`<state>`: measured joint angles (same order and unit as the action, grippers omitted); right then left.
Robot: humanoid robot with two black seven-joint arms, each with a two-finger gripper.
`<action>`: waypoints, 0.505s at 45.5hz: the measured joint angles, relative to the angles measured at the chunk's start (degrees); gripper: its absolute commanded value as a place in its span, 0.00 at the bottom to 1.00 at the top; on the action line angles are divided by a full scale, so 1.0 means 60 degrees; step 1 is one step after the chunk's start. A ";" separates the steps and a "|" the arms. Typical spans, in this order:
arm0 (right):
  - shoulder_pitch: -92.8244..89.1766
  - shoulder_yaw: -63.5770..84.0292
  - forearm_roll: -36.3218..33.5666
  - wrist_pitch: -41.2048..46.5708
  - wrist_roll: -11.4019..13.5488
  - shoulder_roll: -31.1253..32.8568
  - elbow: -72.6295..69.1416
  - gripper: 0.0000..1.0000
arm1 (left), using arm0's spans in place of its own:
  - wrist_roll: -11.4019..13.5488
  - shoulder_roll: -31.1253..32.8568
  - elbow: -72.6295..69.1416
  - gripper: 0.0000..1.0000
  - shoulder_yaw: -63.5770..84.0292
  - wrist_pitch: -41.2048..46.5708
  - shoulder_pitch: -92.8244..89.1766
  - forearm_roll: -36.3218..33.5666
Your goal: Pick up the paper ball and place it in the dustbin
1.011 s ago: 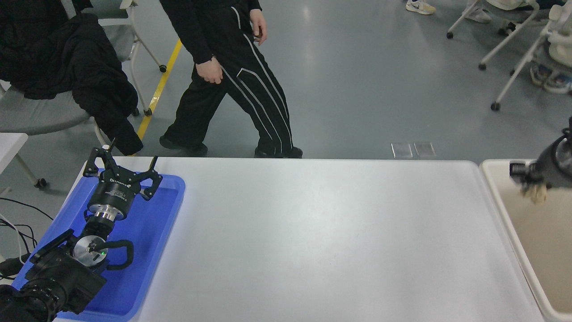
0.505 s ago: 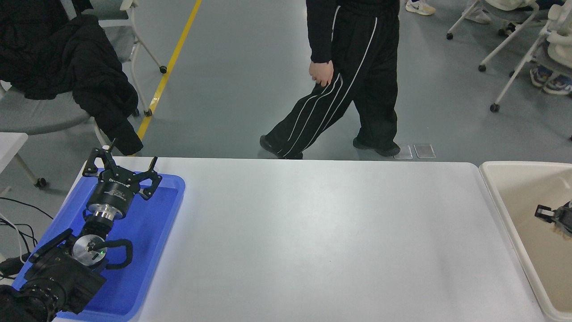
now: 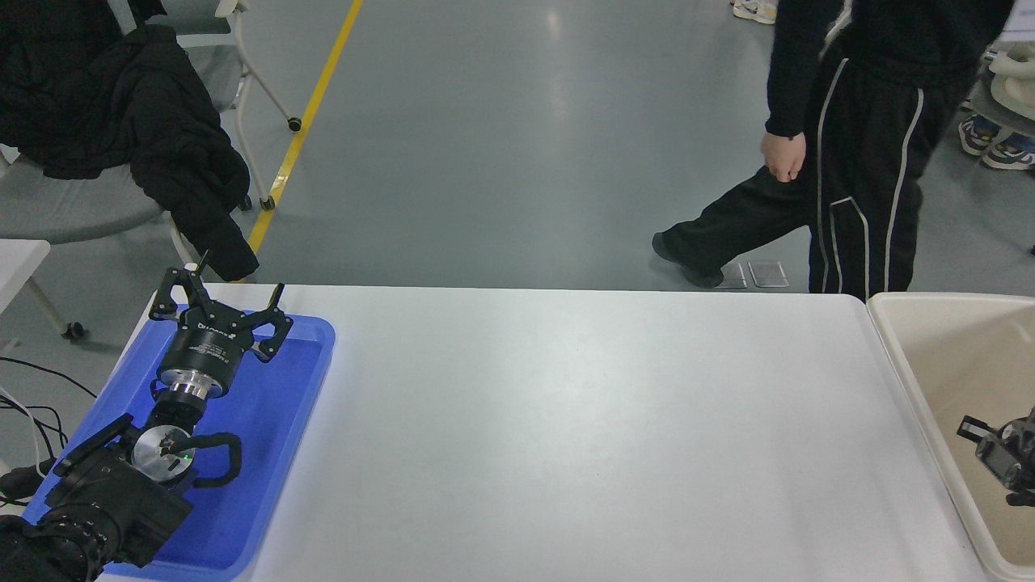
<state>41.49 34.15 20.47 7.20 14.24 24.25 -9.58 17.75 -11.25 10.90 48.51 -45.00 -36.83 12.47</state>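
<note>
The cream-beige dustbin (image 3: 946, 297) stands at the table's right end, cut off by the picture's edge. My right gripper (image 3: 996, 462) reaches in from the right edge and hangs low inside the bin. Its fingers look spread apart with nothing between them. The paper ball does not show anywhere; it is hidden or out of view. My left gripper (image 3: 230, 291) is parked open over the far end of the blue tray (image 3: 267, 453) at the lower left.
A person in black trousers with white stripes (image 3: 857, 162) walks past the table's far right corner, close to the bin. A chair with a black jacket (image 3: 121, 105) stands at the far left. Cables hang at the left edge.
My right gripper has dropped from above the bin's far rim down into the bin, and the tan paper it held no longer shows. The person has walked from left to right.
</note>
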 measured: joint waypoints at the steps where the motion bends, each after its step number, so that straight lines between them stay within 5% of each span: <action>1: -0.0010 -0.0027 -0.0001 -0.0020 0.0001 -0.0007 0.0011 1.00 | 0.0000 0.0000 0.0000 1.00 0.0000 0.0000 0.0000 0.0000; 23: -0.0100 -0.0205 -0.0013 -0.0176 0.0002 -0.0053 0.0042 1.00 | 0.0000 0.0000 0.0000 1.00 0.0001 0.0000 0.0000 0.0001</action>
<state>40.89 32.92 20.39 6.15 14.26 23.93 -9.33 17.75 -11.25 10.90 48.52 -45.00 -36.83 12.48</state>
